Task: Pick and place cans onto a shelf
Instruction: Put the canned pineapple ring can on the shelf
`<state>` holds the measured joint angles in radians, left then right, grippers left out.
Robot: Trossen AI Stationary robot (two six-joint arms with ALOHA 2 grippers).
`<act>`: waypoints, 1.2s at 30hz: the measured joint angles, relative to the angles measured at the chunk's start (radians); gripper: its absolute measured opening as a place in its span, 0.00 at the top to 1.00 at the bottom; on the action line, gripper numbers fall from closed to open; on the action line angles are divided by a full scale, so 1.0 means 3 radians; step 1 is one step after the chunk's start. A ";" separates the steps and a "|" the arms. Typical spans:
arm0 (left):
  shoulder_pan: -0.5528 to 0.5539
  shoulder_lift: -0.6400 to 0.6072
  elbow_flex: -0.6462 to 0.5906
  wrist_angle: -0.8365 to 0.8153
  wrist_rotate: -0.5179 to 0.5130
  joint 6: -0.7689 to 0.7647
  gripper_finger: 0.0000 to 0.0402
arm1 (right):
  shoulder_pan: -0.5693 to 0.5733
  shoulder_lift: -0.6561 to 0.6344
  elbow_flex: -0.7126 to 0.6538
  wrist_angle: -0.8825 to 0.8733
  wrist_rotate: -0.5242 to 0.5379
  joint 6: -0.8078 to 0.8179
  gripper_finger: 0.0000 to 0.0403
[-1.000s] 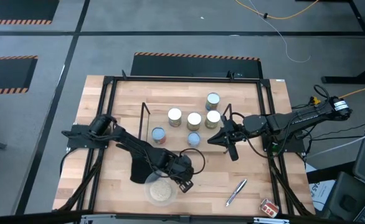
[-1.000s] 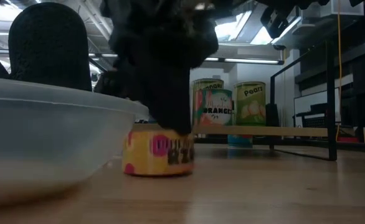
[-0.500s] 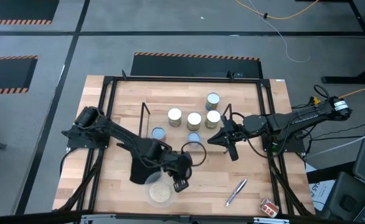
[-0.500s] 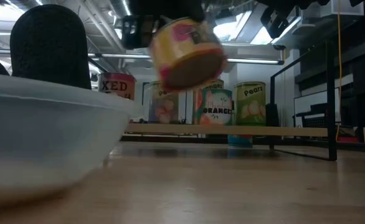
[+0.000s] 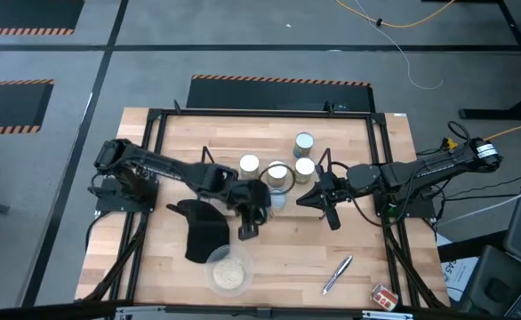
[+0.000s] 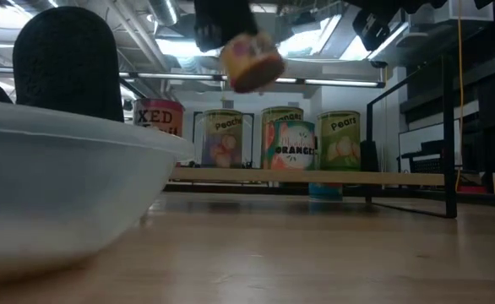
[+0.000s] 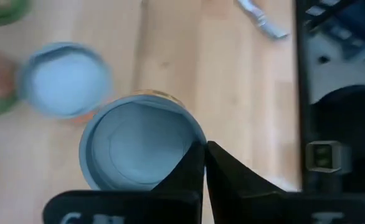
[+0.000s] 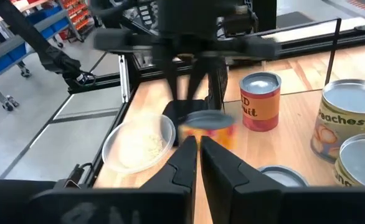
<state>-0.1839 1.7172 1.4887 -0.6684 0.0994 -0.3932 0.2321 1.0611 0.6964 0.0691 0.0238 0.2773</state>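
Note:
My left gripper (image 5: 262, 197) is shut on a small yellow can with a pink label and pale blue top (image 6: 250, 61), high above the table, just near of the shelf (image 5: 209, 169). The can also shows in the left wrist view (image 7: 139, 146) and blurred in the right wrist view (image 8: 207, 127). Several cans stand on the shelf boards (image 6: 332, 176), among them peach (image 6: 223, 139), orange (image 6: 294, 145) and pears (image 6: 339, 139). My right gripper (image 5: 317, 197) is shut and empty at the shelf's right end. My left gripper pinches the can's top rim (image 7: 194, 142) at one side between its two fingers. The fingers come from above, pointing down. The can hangs below them, tilted and lifted clear of the table.
A clear bowl of pale grains (image 5: 229, 274) stands near the front edge, filling the low view's left (image 6: 62, 186). A black object (image 5: 205, 233) lies beside it. A silver pen (image 5: 337, 274) and a small red thing (image 5: 384, 296) lie at the front right.
My left gripper has risen with the yellow can and gone toward the table's far edge, to the shelf. The can stood on the table beside the bowl; now it hangs tilted, lifted clear and high.

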 joint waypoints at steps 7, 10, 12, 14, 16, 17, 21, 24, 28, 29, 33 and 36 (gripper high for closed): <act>0.0290 0.0019 0.0000 -0.0581 -0.0027 0.0552 1.00 | 0.0000 0.0000 0.0000 -0.0009 0.0003 -0.0002 0.93; 0.0364 0.0067 -0.0004 -0.0599 -0.0034 0.0731 1.00 | 0.0000 0.0000 0.0000 -0.0009 0.0003 0.0001 0.93; 0.0397 0.0071 0.0002 -0.0574 -0.0033 0.0825 1.00 | 0.0000 0.0000 0.0000 -0.0009 0.0003 -0.0003 0.93; 0.0419 0.0088 0.0002 -0.0609 -0.0033 0.0891 1.00 | 0.0000 0.0001 0.0000 -0.0008 0.0003 -0.0002 0.93; 0.0422 0.0123 -0.0001 -0.0618 -0.0035 0.0942 1.00 | 0.0000 0.0000 0.0000 -0.0014 0.0003 -0.0003 0.93; 0.0422 0.0147 0.0003 -0.0601 -0.0037 0.0976 1.00 | 0.0000 0.0000 0.0000 -0.0016 0.0003 -0.0003 0.93; 0.0419 0.0230 0.0008 -0.0598 -0.0038 0.1000 1.00 | 0.0000 0.0001 0.0000 -0.0019 0.0004 -0.0004 0.93; 0.0419 0.0315 -0.0006 -0.0701 -0.0044 0.1002 1.00 | 0.0000 0.0000 0.0000 -0.0024 0.0004 -0.0004 0.93; 0.0419 0.0426 0.0000 -0.0737 -0.0132 0.1001 1.00 | 0.0000 0.0001 0.0000 -0.0063 0.0005 -0.0003 0.93; 0.0419 0.0452 0.0000 -0.0710 -0.0153 0.1002 1.00 | 0.0000 0.0003 0.0000 -0.0091 0.0006 0.0001 0.93; 0.0419 0.0525 -0.0003 -0.0707 -0.0213 0.1001 1.00 | 0.0000 0.0010 0.0000 -0.0120 0.0006 0.0005 0.93; 0.0419 0.0560 -0.0003 -0.0711 -0.0219 0.1000 1.00 | 0.0000 0.0011 0.0000 -0.0122 0.0006 0.0005 0.93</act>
<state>-0.0582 1.8853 1.4879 -0.8816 0.0338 -0.0933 0.2321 1.0645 0.6964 0.0326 0.0257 0.2787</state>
